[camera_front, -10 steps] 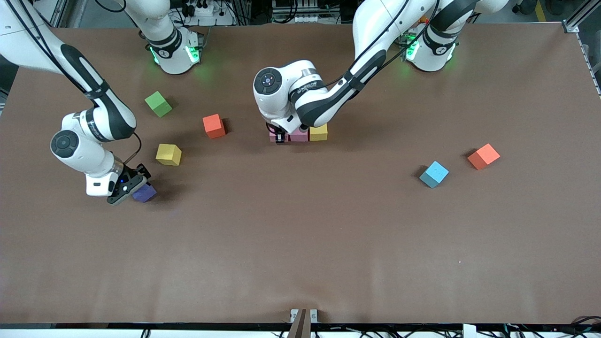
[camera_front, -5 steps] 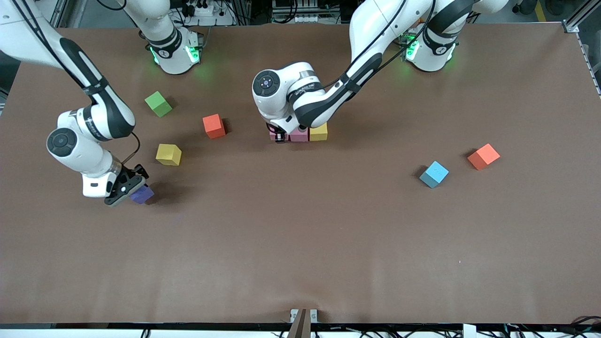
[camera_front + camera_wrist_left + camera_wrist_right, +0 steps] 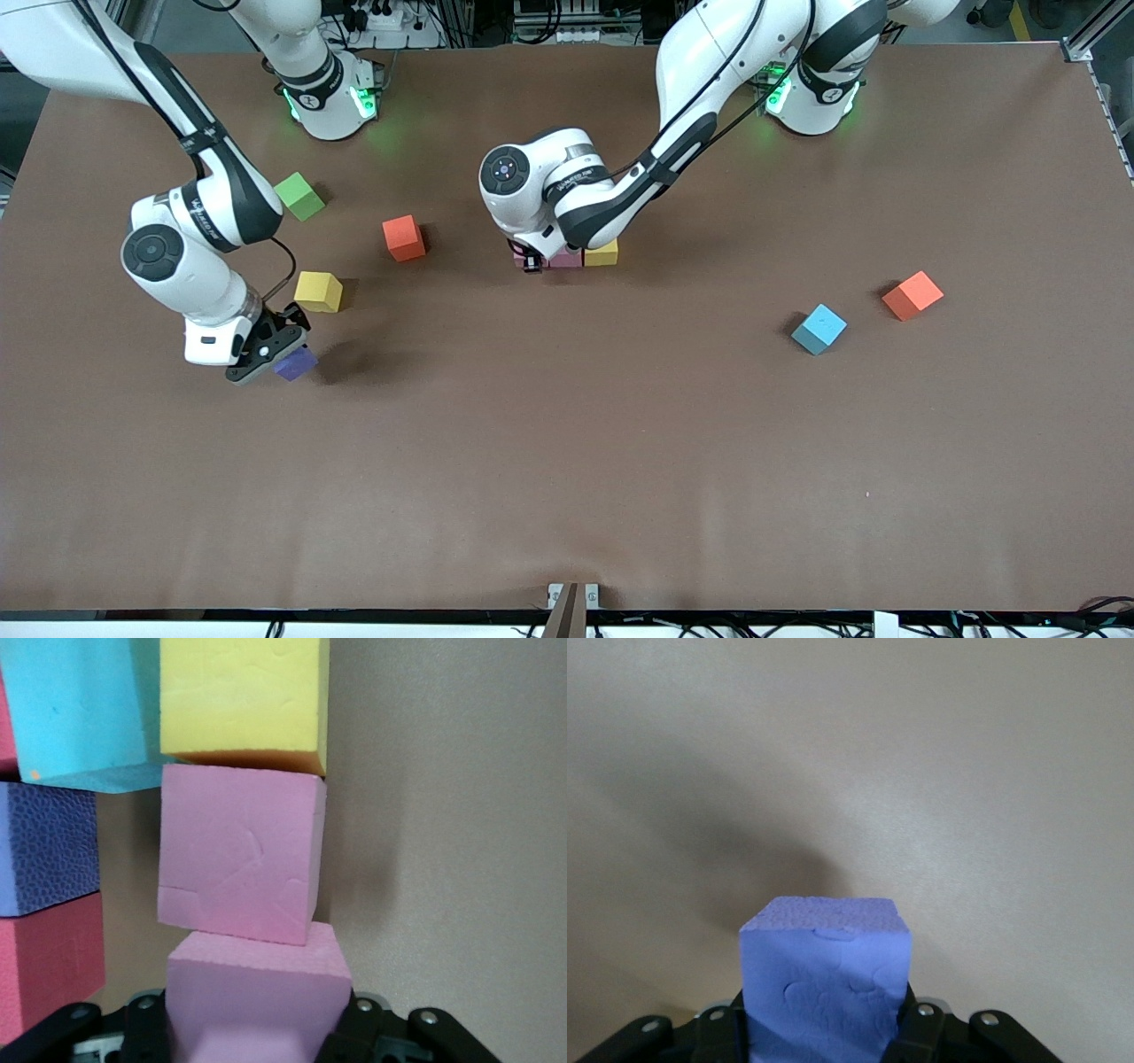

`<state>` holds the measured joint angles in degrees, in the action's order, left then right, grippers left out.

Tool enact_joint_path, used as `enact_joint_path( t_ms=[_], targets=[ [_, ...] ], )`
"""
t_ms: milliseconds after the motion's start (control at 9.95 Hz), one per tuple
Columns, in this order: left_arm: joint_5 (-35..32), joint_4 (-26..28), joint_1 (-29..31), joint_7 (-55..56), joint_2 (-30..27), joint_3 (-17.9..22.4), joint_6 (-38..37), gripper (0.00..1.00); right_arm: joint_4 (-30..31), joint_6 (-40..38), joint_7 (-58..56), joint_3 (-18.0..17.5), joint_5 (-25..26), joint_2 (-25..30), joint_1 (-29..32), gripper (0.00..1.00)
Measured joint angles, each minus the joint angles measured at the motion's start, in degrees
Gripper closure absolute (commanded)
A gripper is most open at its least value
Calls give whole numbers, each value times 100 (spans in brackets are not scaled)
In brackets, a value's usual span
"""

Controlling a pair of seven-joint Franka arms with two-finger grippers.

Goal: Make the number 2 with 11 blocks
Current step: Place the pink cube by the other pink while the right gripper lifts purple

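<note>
The blocks look like matte foam: the purple cube (image 3: 824, 983) in the right gripper (image 3: 824, 1028) has a finely pebbled top and faint creases on its face, and the pink cube (image 3: 239, 855) and yellow cube (image 3: 241, 700) seen from the left wrist show shallow dents and scored lines. The table (image 3: 567, 461) is covered in a dull brown, smooth, paper-like sheet without shine. The arms wear glossy white plastic shells with black bands, and the gripper fingers (image 3: 921, 1028) are matte black with small metal screws.
</note>
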<state>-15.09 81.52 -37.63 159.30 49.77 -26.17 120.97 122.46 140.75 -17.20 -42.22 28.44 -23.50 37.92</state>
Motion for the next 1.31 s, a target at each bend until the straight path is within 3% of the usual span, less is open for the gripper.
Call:
enact_joint_path(
  t_ms=[402, 603, 703, 804, 1306],
  targets=[
    [0, 0, -44, 1, 54, 13, 86, 98, 52, -41, 814, 0, -45, -6, -126, 52],
    [0, -1, -87, 1, 112, 79, 150, 96, 59, -80, 1143, -10, -381, -8, -238, 52],
    [0, -1, -122, 1, 138, 130, 166, 81, 59, -90, 1203, -12, -499, -8, -312, 52],
    [0, -5, -151, 1, 145, 155, 177, 1, 59, -102, 1229, -13, -525, -8, -369, 52],
    [0, -39, -186, 2, 145, 160, 191, 0, 59, -109, 1232, -17, -546, -8, -403, 52]
  ],
)
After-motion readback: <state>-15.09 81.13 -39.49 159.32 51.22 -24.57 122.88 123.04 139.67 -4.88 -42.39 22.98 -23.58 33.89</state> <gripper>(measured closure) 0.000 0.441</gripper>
